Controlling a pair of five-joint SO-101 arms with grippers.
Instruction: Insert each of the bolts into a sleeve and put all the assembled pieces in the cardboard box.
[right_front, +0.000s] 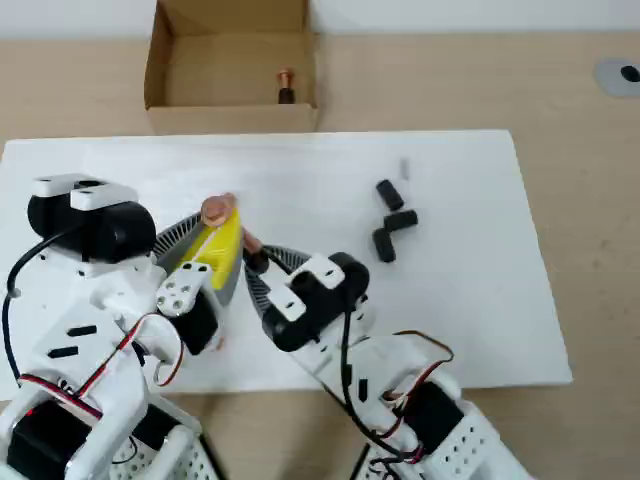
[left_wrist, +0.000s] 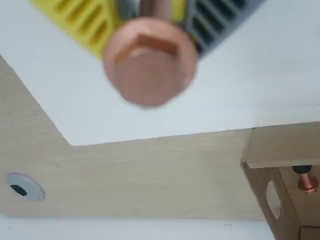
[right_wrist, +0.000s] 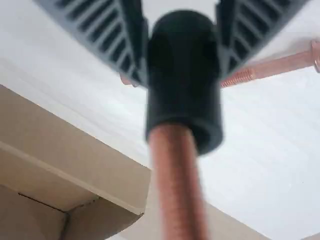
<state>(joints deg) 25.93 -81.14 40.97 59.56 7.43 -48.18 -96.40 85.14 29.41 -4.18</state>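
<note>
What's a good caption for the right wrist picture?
The right hand holds a sleeve with a bolt poking into it.

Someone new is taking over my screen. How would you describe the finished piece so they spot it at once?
Find the cardboard box at the far side of the table, beyond the white sheet. On its floor, close to the right wall, lies the finished piece. Unlike the three loose black sleeves on the sheet, it has a copper bolt showing at one end.
</note>
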